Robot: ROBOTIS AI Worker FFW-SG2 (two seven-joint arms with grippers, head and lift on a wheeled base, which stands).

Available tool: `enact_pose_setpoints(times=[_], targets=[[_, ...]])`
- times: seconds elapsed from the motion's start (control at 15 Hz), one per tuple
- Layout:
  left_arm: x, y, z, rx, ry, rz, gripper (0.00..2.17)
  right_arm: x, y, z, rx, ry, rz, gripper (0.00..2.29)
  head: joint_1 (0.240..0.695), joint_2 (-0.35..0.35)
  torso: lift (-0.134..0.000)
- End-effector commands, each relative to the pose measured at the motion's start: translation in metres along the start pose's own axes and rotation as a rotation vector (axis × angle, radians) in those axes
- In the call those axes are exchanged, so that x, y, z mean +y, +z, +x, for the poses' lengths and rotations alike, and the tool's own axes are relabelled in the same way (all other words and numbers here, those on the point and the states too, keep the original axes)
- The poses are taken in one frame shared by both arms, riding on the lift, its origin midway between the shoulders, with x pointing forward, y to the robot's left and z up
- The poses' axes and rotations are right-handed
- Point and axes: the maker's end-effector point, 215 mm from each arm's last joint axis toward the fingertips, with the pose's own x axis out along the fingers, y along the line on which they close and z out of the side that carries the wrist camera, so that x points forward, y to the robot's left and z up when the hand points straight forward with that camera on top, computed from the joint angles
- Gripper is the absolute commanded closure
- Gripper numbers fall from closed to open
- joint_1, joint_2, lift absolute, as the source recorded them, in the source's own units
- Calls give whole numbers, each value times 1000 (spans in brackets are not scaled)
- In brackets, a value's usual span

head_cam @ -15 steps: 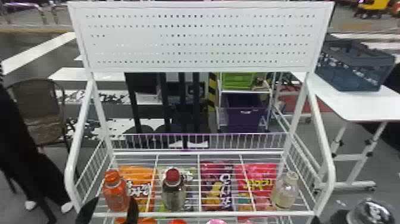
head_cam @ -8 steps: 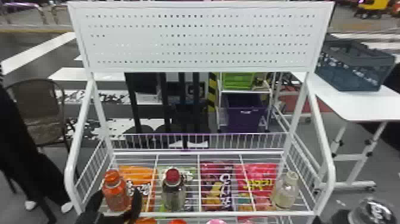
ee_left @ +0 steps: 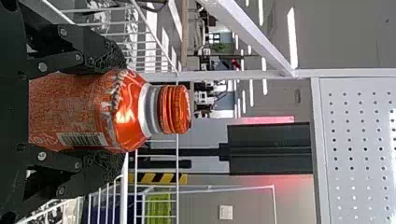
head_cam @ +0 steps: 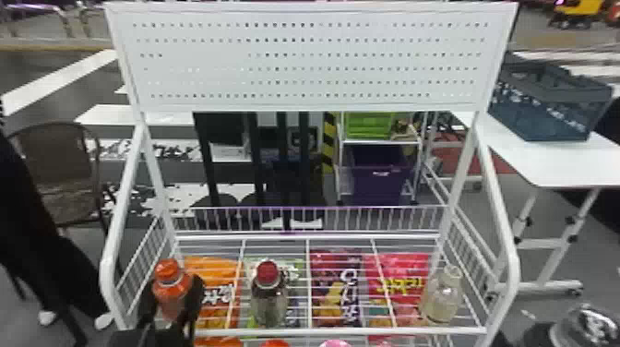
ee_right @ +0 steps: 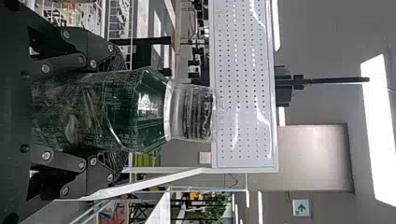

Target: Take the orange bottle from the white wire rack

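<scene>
In the head view my left gripper stands at the front left of the white wire rack, its fingers on both sides of the orange bottle. The bottle is upright, its orange cap above the fingertips. From the left wrist, the left gripper is shut on the body of the orange bottle, below its neck. At the lower right of the head view is my right gripper, outside the rack, with a clear bottle. The right gripper is shut on that clear bottle in the right wrist view.
A red-capped bottle and a pale bottle stand on the same shelf, above snack bags. White side posts flank the shelf, under a perforated panel. A white table is at the right.
My left gripper has moved up and forward from the rack's front edge, and its fingers have come around and closed on the orange bottle. That bottle has shifted slightly left. The right arm looks unmoved.
</scene>
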Motion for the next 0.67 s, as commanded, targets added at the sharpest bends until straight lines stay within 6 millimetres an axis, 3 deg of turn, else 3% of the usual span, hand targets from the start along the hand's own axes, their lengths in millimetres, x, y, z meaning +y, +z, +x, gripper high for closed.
enact_pose_setpoints(times=[0.0, 0.13, 0.2, 0.6], targets=[[-4, 18, -13, 13, -5, 2, 2142, 0, -1, 1, 1, 0, 2, 863, 499, 0, 0], [-10, 45, -29, 38, -22, 11, 2138, 0, -5, 1, 9, 0, 3, 863, 499, 0, 0], [12, 61, -40, 50, -1, 33, 2138, 0, -5, 1, 9, 0, 3, 863, 499, 0, 0], [62, 138, -99, 68, 0, 13, 2118, 4, -11, 6, 25, 7, 8, 863, 499, 0, 0]])
